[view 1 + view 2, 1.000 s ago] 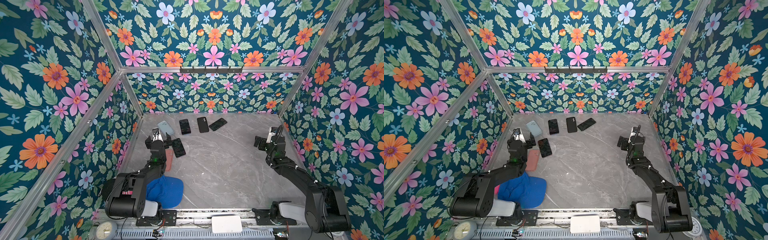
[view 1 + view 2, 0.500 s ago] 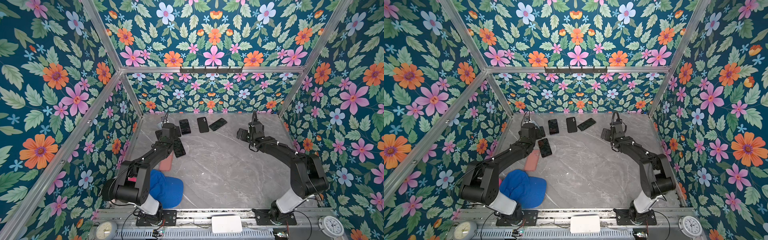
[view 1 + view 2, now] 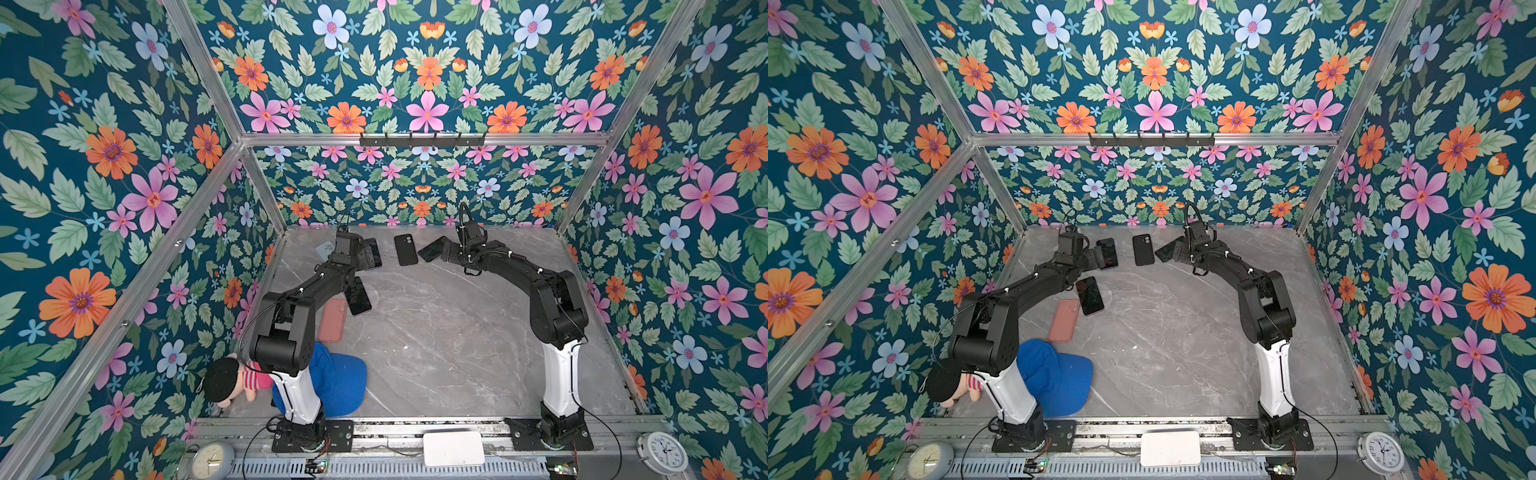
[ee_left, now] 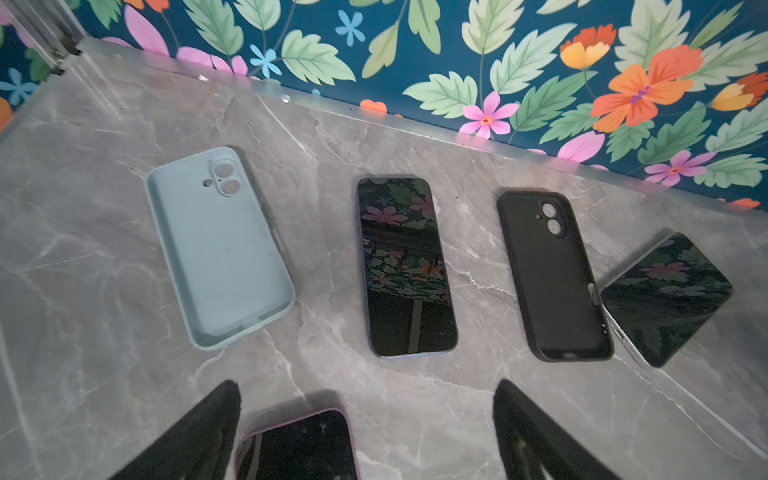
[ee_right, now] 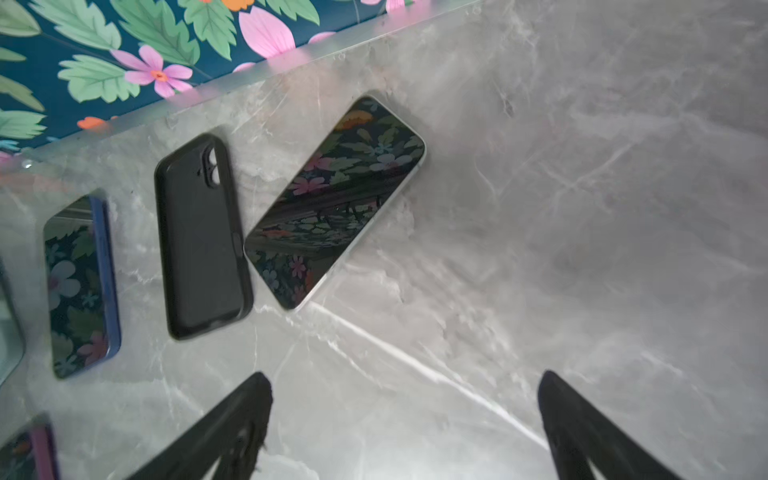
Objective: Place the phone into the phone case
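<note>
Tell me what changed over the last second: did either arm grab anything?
Both arms stretched toward the far end of the table. The left gripper moved forward past the pink case; the right gripper swung inward to the tilted phone. Both are open, and nothing was gripped or released. Nothing lying on the table moved.

Both arms have stretched out! The left gripper swings from ten o'clock up to eleven o'clock. The right gripper sweeps from two o'clock to one o'clock, near the tilted phone.
</note>
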You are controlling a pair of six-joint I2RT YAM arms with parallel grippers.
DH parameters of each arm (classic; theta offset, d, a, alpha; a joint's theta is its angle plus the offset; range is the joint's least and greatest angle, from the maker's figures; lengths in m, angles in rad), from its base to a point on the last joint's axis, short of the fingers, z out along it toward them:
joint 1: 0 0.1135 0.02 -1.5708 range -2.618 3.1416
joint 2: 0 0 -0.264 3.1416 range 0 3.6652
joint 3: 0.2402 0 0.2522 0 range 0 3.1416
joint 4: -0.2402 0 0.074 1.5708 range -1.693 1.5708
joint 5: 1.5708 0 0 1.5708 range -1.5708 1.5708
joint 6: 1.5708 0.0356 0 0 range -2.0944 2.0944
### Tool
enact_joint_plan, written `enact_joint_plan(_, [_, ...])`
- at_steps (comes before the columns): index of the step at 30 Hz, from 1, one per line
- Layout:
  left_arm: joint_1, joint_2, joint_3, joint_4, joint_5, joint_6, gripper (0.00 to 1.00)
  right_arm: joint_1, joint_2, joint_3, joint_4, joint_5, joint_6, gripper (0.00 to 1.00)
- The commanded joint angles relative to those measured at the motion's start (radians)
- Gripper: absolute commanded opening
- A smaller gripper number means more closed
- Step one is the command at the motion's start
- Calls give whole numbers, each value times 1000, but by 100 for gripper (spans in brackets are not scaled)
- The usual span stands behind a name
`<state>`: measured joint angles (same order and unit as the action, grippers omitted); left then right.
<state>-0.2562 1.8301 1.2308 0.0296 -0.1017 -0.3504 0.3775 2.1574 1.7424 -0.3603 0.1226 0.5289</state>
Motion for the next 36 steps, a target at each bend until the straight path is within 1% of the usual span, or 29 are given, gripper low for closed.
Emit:
enact_joint_plan(1, [-1, 28, 35, -18, 34, -9, 96, 10, 83, 139, -161, 80, 56, 99])
enact_joint_plan(3, [-1, 51, 59, -29, 37, -5, 96, 21, 169, 296, -274, 142, 80, 99])
enact_joint_plan(6, [-1, 73, 75, -37, 44, -5, 97, 40, 315, 555, -443, 190, 101, 99])
enact_joint_plan(9, [0, 90, 80, -34, 53, -11, 97, 49, 455, 796, -560, 162, 122, 99])
enact_joint_plan(11, [0, 99, 85, -39, 58, -13, 97, 48, 507, 872, -578, 131, 134, 99])
enact_joint_plan(13, [-1, 103, 88, -42, 62, -13, 97, 49, 517, 875, -550, 112, 148, 99])
enact_joint_plan(17, [0, 108, 88, -42, 70, -16, 98, 49, 500, 800, -443, 72, 147, 99])
enact_joint_plan(20, [0, 110, 88, -46, 80, -20, 98, 52, 520, 811, -422, 55, 144, 99])
enact_joint_plan(23, [0, 107, 84, -52, 85, -22, 98, 57, 553, 850, -425, 61, 149, 99])
enact_joint_plan(27, [-2, 98, 73, -55, 95, -30, 98, 70, 588, 879, -413, 119, 163, 99])
enact_joint_plan(36, [-6, 67, 40, -66, 103, -41, 99, 85, 652, 935, -408, 130, 180, 99])
